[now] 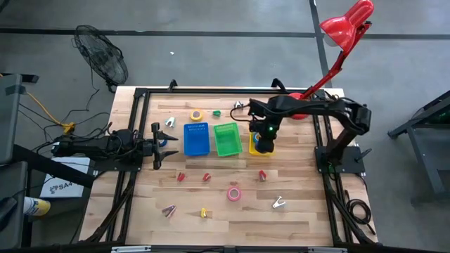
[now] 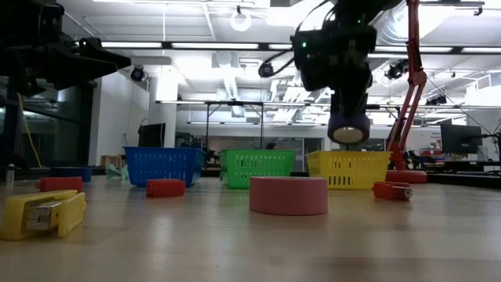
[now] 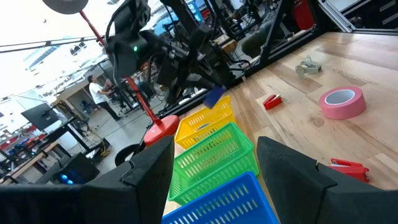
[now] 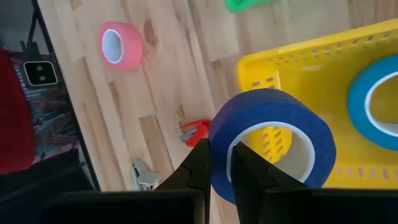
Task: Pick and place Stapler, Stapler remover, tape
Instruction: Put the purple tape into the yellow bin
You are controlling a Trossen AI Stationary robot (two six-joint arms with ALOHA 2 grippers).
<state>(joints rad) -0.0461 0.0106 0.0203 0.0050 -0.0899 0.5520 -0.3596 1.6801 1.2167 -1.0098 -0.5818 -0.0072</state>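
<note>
My right gripper (image 4: 222, 163) is shut on a dark blue tape roll (image 4: 273, 146) and hovers over the yellow bin (image 4: 298, 53); a light blue roll (image 4: 380, 112) lies inside that bin. In the low view the held roll (image 2: 348, 127) hangs above the yellow bin (image 2: 348, 169). A pink roll (image 1: 233, 193) lies flat on the table, and a yellow roll (image 1: 196, 114) lies behind the blue bin (image 1: 196, 138). A yellow stapler (image 2: 43, 213) and a silver staple remover (image 1: 278, 204) rest on the wood. My left gripper (image 1: 156, 144) waits open at the table's left. My right gripper pinches the dark blue roll's wall (image 4: 219, 146), one finger (image 4: 249, 174) inside the ring's hole and the other (image 4: 198, 171) on the outer face. The fingers come from above, pointing down. The roll is lifted clear and hangs below them over the yellow bin's near edge.
Blue, green (image 1: 226, 138) and yellow bins stand in a row mid-table. Small red pieces (image 1: 181, 177), (image 1: 206, 177), (image 1: 262, 174) lie in front of them, with a purple stapler (image 1: 169, 210) and a yellow one (image 1: 203, 212) nearer. A red desk lamp (image 1: 344, 28) rises at the far right corner.
</note>
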